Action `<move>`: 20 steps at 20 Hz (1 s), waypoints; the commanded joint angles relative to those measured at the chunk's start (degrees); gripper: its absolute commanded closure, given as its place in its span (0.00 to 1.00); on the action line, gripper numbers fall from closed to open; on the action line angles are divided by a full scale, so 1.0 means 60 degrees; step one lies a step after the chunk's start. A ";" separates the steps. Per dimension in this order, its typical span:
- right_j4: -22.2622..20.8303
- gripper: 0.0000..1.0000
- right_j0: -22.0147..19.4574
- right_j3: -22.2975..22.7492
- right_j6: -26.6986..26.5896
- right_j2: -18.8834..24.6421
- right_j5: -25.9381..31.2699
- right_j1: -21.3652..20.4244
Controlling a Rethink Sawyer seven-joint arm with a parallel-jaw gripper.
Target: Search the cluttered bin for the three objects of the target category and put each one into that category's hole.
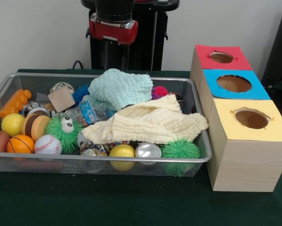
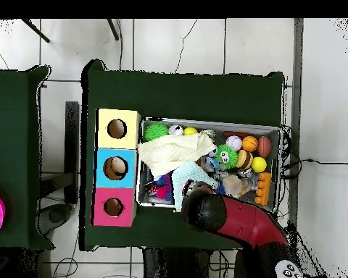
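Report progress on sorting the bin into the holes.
Done: nothing visibly; what the red, blue and yellow hole hold cannot be seen. In hand: the arm is over the bin's edge. Left: balls, cans and cloths fill the bin.

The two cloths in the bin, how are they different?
The green cloth is mint colored; the yellow cloth is pale cream. The green cloth is bunched into a rounded heap at the back of the bin; the yellow cloth is spread out longer and flatter toward the front. The green cloth looks smaller than the yellow cloth. Both are soft, crinkly fabric lying on top of the toys.
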 commanded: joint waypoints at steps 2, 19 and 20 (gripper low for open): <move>-0.0226 0.00 -0.0206 -0.0172 0.0950 0.0195 -0.0186 0.0379; -0.0236 0.00 0.0184 -0.0961 0.1296 -0.0038 -0.1158 0.1672; -0.0235 0.00 0.0236 -0.1056 0.1317 -0.0083 -0.1247 0.1790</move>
